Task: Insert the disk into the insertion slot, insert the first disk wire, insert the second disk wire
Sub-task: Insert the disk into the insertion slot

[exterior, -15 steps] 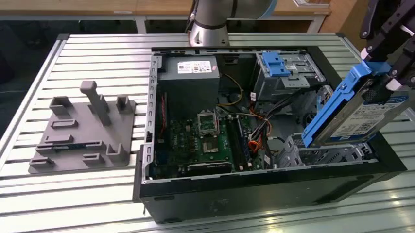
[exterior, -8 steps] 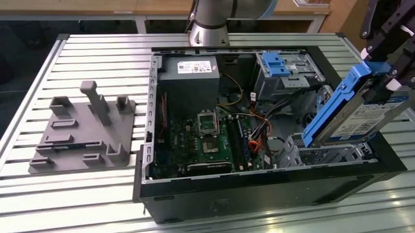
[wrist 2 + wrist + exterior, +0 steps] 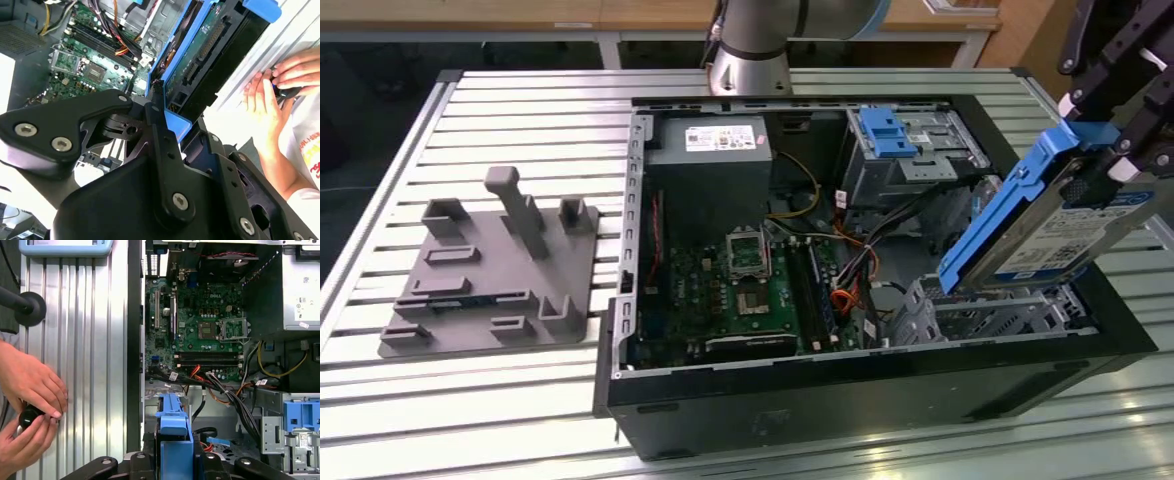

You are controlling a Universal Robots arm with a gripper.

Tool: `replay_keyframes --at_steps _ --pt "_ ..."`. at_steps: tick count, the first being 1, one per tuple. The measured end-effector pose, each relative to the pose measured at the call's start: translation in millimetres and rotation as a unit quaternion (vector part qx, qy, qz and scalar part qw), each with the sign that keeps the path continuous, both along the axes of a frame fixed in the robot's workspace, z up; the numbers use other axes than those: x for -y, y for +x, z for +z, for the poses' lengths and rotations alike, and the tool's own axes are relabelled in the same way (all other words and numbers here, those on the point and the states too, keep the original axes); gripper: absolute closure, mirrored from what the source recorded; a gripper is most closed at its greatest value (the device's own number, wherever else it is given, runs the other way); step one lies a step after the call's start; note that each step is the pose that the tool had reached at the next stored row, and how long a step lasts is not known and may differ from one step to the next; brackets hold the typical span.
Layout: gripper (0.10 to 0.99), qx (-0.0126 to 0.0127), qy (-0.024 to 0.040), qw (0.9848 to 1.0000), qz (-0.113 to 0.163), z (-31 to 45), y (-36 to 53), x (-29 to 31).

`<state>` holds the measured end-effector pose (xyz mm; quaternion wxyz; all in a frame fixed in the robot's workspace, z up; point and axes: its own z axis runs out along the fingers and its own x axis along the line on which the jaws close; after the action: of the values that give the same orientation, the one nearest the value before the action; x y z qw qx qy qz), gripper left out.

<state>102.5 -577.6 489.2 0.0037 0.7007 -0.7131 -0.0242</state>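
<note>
The disk, grey metal with a white label in a bright blue carrier, hangs steeply tilted over the case's corner at the exterior view's right. My gripper is shut on its upper end. Its lower end sits at the top of the insertion slot, a silver perforated cage; whether they touch I cannot tell. In the second wrist view, black fingers clamp the disk. The first wrist view shows the disk's blue edge. Loose cables lie beside the cage; which are the disk wires I cannot tell.
The open black computer case rests on a slatted metal table, motherboard exposed. A taller grey bay with a blue latch stands behind the cage. A grey fixture plate lies at the exterior view's left. A person's hands hold a small black object beside the case.
</note>
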Motion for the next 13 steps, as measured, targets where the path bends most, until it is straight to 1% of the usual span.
replay_keyframes --at_steps 2,3,13 --pt "0.722 0.0 0.0049 1.0 0.0 0.0 0.0 0.0" --pt "0.722 0.0 0.0057 1.0 0.0 0.1 0.0 -0.1" --pt "0.722 0.0 0.0069 1.0 0.0 -1.0 0.9 -0.6"
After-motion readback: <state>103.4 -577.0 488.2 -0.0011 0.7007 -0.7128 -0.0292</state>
